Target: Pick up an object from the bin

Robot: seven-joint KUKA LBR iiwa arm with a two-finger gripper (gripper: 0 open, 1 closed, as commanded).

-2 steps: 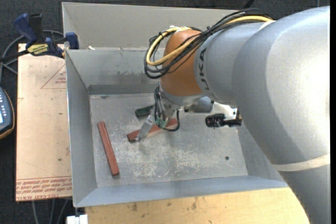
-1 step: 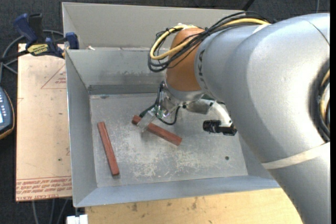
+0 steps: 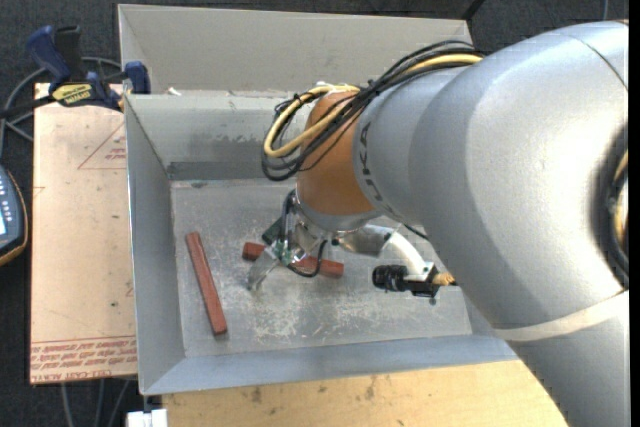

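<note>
My gripper [image 3: 272,265] is down at the bin floor, near the middle. It is over a small thing with dark red ends [image 3: 331,267]; one end sticks out to its left and one to its right, and the middle is hidden under the gripper. Whether that thing is between the jaws I cannot make out. Just right of it is a white and black part of my own wrist with a small orange tip. Along the left side of the floor lies a long red-brown flat stick [image 3: 205,283], well apart from the gripper.
The arm with its orange wrist cover and looped cables reaches in from the right and hides the bin's right part. Bare scratched floor lies between the stick and the gripper and along the front wall.
</note>
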